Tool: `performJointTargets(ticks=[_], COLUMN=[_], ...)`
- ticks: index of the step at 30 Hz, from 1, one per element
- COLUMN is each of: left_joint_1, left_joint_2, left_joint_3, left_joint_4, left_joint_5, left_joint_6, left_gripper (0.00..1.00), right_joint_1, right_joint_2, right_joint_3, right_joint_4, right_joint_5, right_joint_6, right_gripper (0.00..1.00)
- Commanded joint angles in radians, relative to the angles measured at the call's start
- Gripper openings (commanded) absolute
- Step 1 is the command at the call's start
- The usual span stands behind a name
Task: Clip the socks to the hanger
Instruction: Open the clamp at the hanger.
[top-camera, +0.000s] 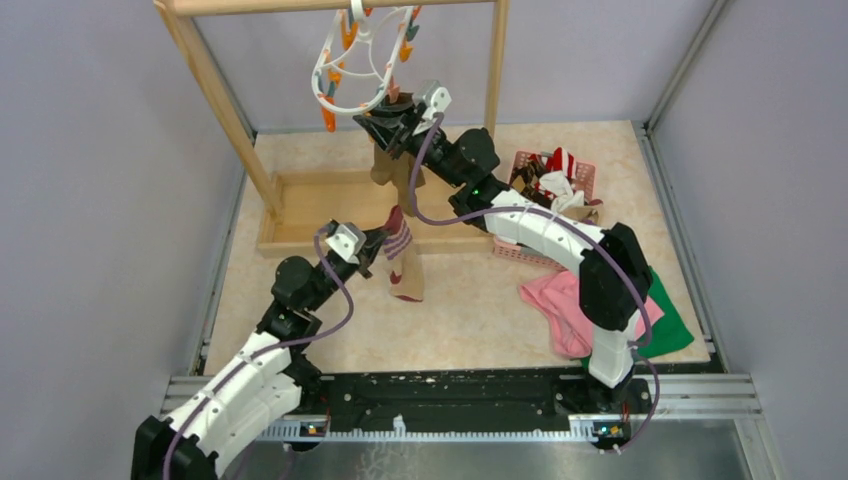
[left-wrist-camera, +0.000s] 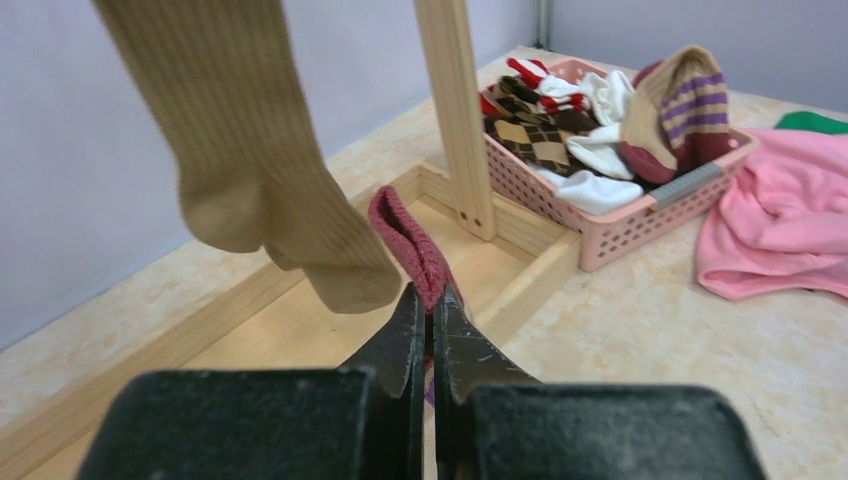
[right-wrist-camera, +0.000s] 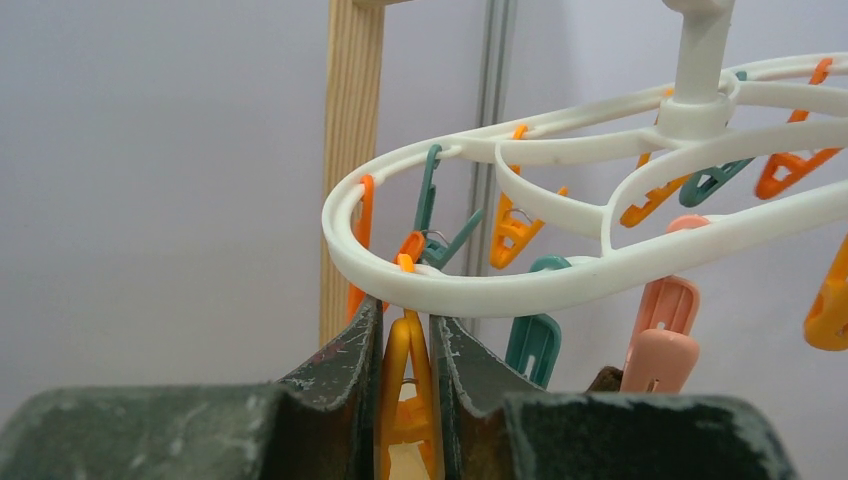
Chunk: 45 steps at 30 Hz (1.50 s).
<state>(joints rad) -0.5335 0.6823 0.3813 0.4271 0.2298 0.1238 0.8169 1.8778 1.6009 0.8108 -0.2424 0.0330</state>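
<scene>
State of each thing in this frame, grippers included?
left gripper: shut on the striped-cuff sock
striped-cuff sock: dangling from that grip
right gripper: shut on an orange clip, squeezing it
hanger: hooked on the wooden rack, hanging
olive sock: hanging; what holds its top is hidden
basket: upright, holding loose socks
pink cloth: lying crumpled

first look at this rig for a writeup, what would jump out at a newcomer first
High at the back, the right gripper pinches an orange plastic clip on the white oval ring hanger, with a ribbed olive-tan sock dangling below it. Lower down, the left gripper is shut on the maroon cuff of a tan striped sock.
</scene>
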Motion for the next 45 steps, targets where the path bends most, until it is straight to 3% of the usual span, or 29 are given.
performJointTargets(ticks=[1, 6, 11, 16, 20, 24, 30, 37, 45], left_joint_1=[0.152, 0.309, 0.349, 0.348, 0.343, 0.346, 0.377, 0.457, 0.496], left_joint_2=[0.037, 0.105, 0.155, 0.151, 0.163, 0.225, 0.289, 0.388, 0.523], left_joint_3=[0.002, -0.012, 0.022, 0.101, 0.074, 0.037, 0.157, 0.263, 0.348], left_joint_4=[0.209, 0.393, 0.457, 0.323, 0.397, 0.554, 0.401, 0.456, 0.679], left_joint_5=[0.210, 0.422, 0.523, 0.463, 0.388, 0.453, 0.660, 0.860, 0.903], left_joint_6=[-0.083, -0.168, -0.121, 0.076, 0.217, 0.310, 0.455, 0.429, 0.263], left_gripper=[0.00, 0.00, 0.00, 0.00, 0.00, 0.00, 0.00, 0.00, 0.00], right_joint_1=[-0.012, -0.038, -0.055, -0.064, -0.068, -0.069, -0.079, -0.087, -0.092], right_joint_2=[-0.048, -0.053, -0.057, -0.059, -0.057, -0.061, -0.074, -0.076, -0.076], right_joint_3=[0.063, 0.064, 0.054, 0.047, 0.048, 0.047, 0.029, 0.014, 0.011], right_joint_4=[-0.010, -0.011, 0.003, 0.011, 0.019, 0.018, 0.033, 0.068, 0.075], right_joint_5=[-0.066, -0.102, -0.136, -0.140, -0.143, -0.157, -0.188, -0.230, -0.268], right_joint_6=[0.083, 0.117, 0.150, 0.171, 0.191, 0.192, 0.195, 0.216, 0.222], right_gripper=[0.00, 0.00, 0.00, 0.00, 0.00, 0.00, 0.00, 0.00, 0.00])
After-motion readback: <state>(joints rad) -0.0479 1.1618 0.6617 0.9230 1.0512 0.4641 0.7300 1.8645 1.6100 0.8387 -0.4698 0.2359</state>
